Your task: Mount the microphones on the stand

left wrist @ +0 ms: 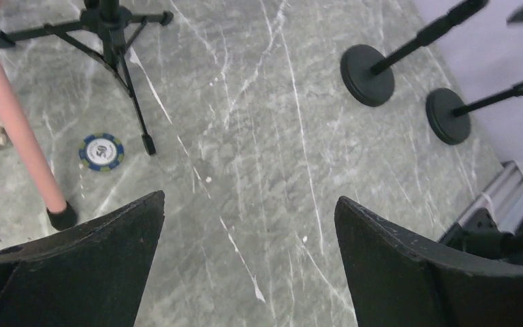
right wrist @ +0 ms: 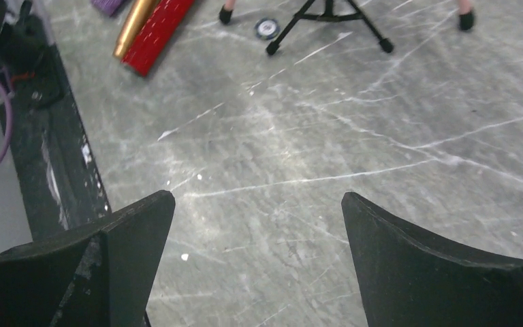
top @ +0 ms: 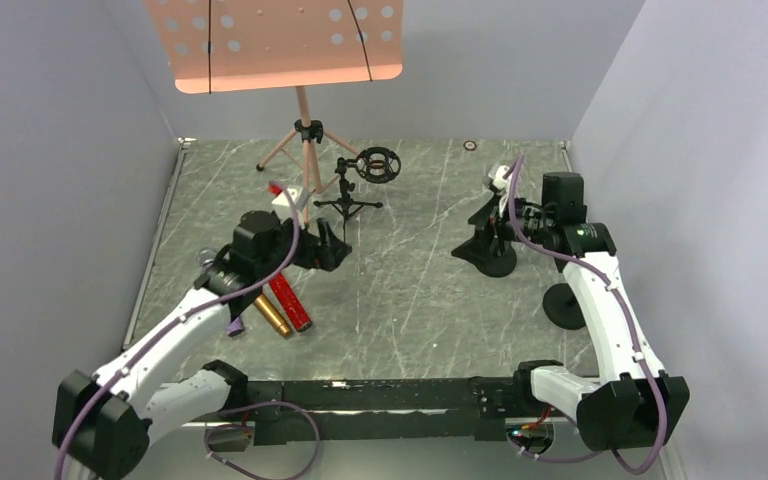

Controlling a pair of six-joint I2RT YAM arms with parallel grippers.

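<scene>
The left gripper (left wrist: 248, 272) has its jaws spread wide over the table (left wrist: 279, 157), and the right gripper (right wrist: 259, 272) is spread wide too; neither holds anything. We judge that they are opened like this to be ready for a first pick, because no microphone is on a stand yet.

The three microphones lie flat on the table near the left arm, side by side: the red microphone (top: 289, 301), the gold microphone (top: 271, 316) just beside it, and the purple microphone (top: 235, 326). There they are in reach of the left arm, and we think this arm should take them. The small tripod stand (top: 348, 203) with its ring holder (top: 377, 165) is just beyond the left gripper. Two round-base stands (left wrist: 366, 76) are near the right arm, perhaps so that this arm can steady them.

The left arm covers most of the purple microphone from above. In the right wrist view all three are cut off by the upper edge, so we cannot see their heads there. The upper ends of the round-base stands run out of the left wrist view, so we cannot tell what holder they carry. A small blue chip (left wrist: 101, 151) lies beside the tripod foot
</scene>
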